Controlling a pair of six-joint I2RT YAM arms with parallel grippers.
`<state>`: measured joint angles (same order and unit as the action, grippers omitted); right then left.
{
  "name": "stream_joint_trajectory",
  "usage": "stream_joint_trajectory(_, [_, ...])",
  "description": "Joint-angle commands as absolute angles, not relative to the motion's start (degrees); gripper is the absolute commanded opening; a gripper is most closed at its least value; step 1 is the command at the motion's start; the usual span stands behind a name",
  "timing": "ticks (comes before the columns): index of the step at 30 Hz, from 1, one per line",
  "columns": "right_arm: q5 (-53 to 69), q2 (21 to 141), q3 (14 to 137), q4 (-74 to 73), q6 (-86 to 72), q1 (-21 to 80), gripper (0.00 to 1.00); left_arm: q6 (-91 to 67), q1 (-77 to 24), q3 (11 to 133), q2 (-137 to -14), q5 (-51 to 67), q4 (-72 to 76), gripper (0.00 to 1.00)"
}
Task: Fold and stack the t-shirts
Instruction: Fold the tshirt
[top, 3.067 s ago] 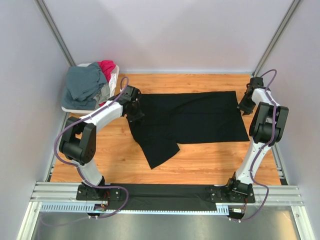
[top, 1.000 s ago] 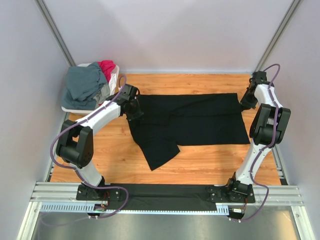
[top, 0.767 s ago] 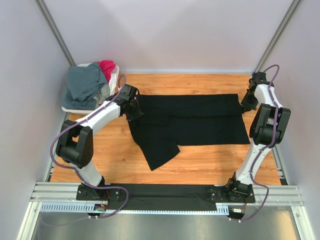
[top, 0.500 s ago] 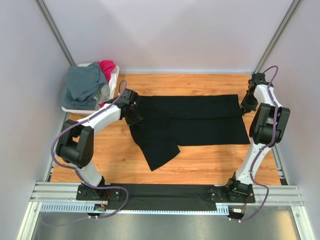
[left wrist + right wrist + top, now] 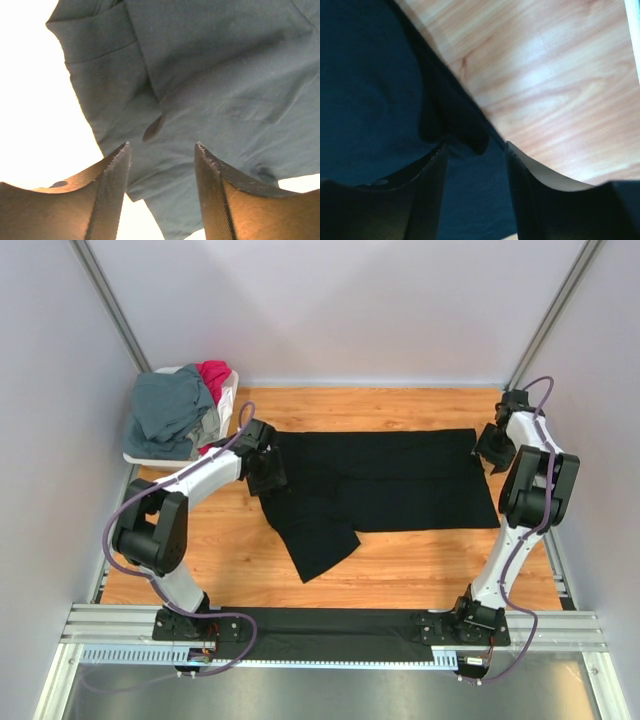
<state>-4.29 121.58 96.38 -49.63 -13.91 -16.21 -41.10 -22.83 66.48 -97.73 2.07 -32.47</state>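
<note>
Nearest to me the two arms rise from the edge of the wooden counter (image 5: 420, 560), with bare boards in front of them. Past that lies the black t-shirt (image 5: 400, 475), spread flat across the middle, one narrower flap of it angling back toward the near left. The left end effector (image 5: 265, 468) hangs low over the shirt's left edge; from its own camera the left end effector (image 5: 161, 145) stands parted, nothing between the fingers (image 5: 112, 175), just dark cloth with a small pucker below. Over on the other side the right end effector (image 5: 490, 445) sits at the shirt's far-right corner – released too, the right end effector (image 5: 475, 145) showing a clear gap, with a little raised fold of the hem just ahead of the tips and pale wood beyond the edge. Farthest off, in the back left corner, the white basket (image 5: 145, 457) holds the grey-blue shirt (image 5: 170, 410) heaped on top – the magenta-red shirt (image 5: 213, 375) bunched to the right of it.
</note>
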Motion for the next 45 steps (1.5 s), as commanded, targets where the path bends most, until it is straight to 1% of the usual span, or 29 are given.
stream_joint_trajectory(1, [-3.1, 113.0, 94.0, -48.1, -15.4, -16.4, 0.56, -38.9, -22.8, 67.7, -91.7, 0.1, -35.6, 0.62])
stream_joint_trajectory(2, [-3.3, 111.5, 92.4, -47.4, -16.7, -16.5, 0.58, -39.0, -22.9, 67.2, -90.6, 0.2, -35.9, 0.67])
stream_joint_trajectory(3, [-3.3, 108.5, 90.9, -46.9, -17.7, -16.6, 0.63, -39.3, -22.9, 65.5, -89.6, 0.1, -36.3, 0.69])
stream_joint_trajectory(4, [-3.0, 106.8, 87.1, -46.3, -18.6, -16.9, 0.66, -39.6, -23.1, 64.5, -87.5, 0.1, -36.3, 0.7])
stream_joint_trajectory(5, [-2.9, 105.1, 85.1, -45.6, -19.7, -16.9, 0.71, -40.7, -23.6, 63.4, -86.3, 0.2, -36.1, 0.73])
stream_joint_trajectory(6, [-3.4, 101.5, 82.9, -44.1, -21.5, -17.0, 0.78, -41.5, -23.8, 61.1, -84.2, 0.2, -35.7, 0.75])
stream_joint_trajectory(7, [-3.7, 99.6, 78.0, -43.3, -22.6, -17.3, 0.8, -42.2, -24.3, 59.9, -83.2, 0.1, -35.7, 0.76])
stream_joint_trajectory(8, [-3.4, 97.8, 75.6, -42.5, -23.4, -17.5, 0.81, -43.1, -25.4, 58.5, -82.0, 0.2, -35.4, 0.76])
stream_joint_trajectory(10, [-0.9, 92.1, 69.8, -39.4, -26.8, -18.3, 0.82, -46.6, -26.6, 54.0, -78.1, -1.7, -34.3, 0.76])
stream_joint_trajectory(11, [2.2, 88.4, 63.6, -36.4, -28.0, -18.4, 0.82, -48.0, -27.9, 50.0, -76.6, -1.8, -32.6, 0.77])
stream_joint_trajectory(12, [4.8, 86.6, 60.9, -35.2, -30.1, -18.5, 0.81, -51.6, -28.6, 47.7, -73.2, -2.0, -31.2, 0.77])
stream_joint_trajectory(14, [5.7, 83.2, 54.0, -32.8, -31.1, -18.4, 0.81, -55.9, -31.0, 42.9, -69.7, -1.6, -27.8, 0.77])
stream_joint_trajectory(15, [4.0, 80.7, 52.6, -31.6, -31.2, -18.4, 0.81, -58.3, -32.3, 38.8, -66.5, -1.9, -25.0, 0.77])
stream_joint_trajectory(17, [0.6, 78.2, 49.8, -31.9, -30.9, -18.5, 0.81, -64.3, -37.9, 34.5, -63.6, -5.3, -22.9, 0.77])
stream_joint_trajectory(18, [-3.1, 77.8, 49.3, -32.1, -30.8, -18.5, 0.81, -66.0, -40.0, 33.2, -61.6, -6.7, -22.6, 0.77])
stream_joint_trajectory(19, [-3.9, 77.4, 48.9, -32.0, -31.3, -18.7, 0.81, -69.1, -43.3, 32.2, -60.9, -8.5, -22.1, 0.77])
stream_joint_trajectory(23, [-4.7, 76.4, 45.8, -28.2, -34.9, -19.2, 0.81, -76.6, -50.4, 25.9, -59.9, -10.6, -15.4, 0.77])
stream_joint_trajectory(25, [-4.7, 76.3, 44.7, -26.8, -35.9, -19.5, 0.81, -79.5, -53.2, 24.9, -60.7, -12.6, -13.4, 0.77])
stream_joint_trajectory(26, [-4.3, 76.3, 44.2, -26.1, -37.2, -19.7, 0.81, -82.2, -56.4, 24.9, -61.2, -13.8, -12.7, 0.77])
stream_joint_trajectory(28, [-2.4, 76.3, 42.5, -24.3, -38.1, -19.9, 0.8, -85.2, -61.6, 25.9, -63.5, -17.0, -14.2, 0.77])
stream_joint_trajectory(30, [-0.8, 76.5, 41.5, -22.6, -39.0, -20.0, 0.8, -88.5, -64.0, 27.7, -65.7, -18.5, -17.3, 0.77])
stream_joint_trajectory(32, [-0.9, 76.7, 40.9, -21.6, -39.4, -20.0, 0.8, -89.9, -65.9, 28.0, -66.5, -20.0, -17.1, 0.76])
stream_joint_trajectory(37, [2.0, 76.6, 40.7, -21.3, -39.9, -20.0, 0.79, -95.3, -67.4, 27.4, -69.6, -20.3, -16.4, 0.72])
stream_joint_trajectory(43, [0.5, 75.5, 40.8, -21.4, -39.2, -20.0, 0.78, -98.6, -68.0, 31.2, -73.4, -20.8, -22.1, 0.56])
stream_joint_trajectory(44, [0.4, 75.7, 40.8, -21.4, -39.1, -20.0, 0.78, -99.0, -68.2, 31.9, -73.8, -20.7, -23.7, 0.48])
stream_joint_trajectory(45, [0.1, 75.8, 41.0, -21.5, -38.9, -20.0, 0.78, -99.4, -68.3, 32.3, -74.4, -20.8, -24.4, 0.45])
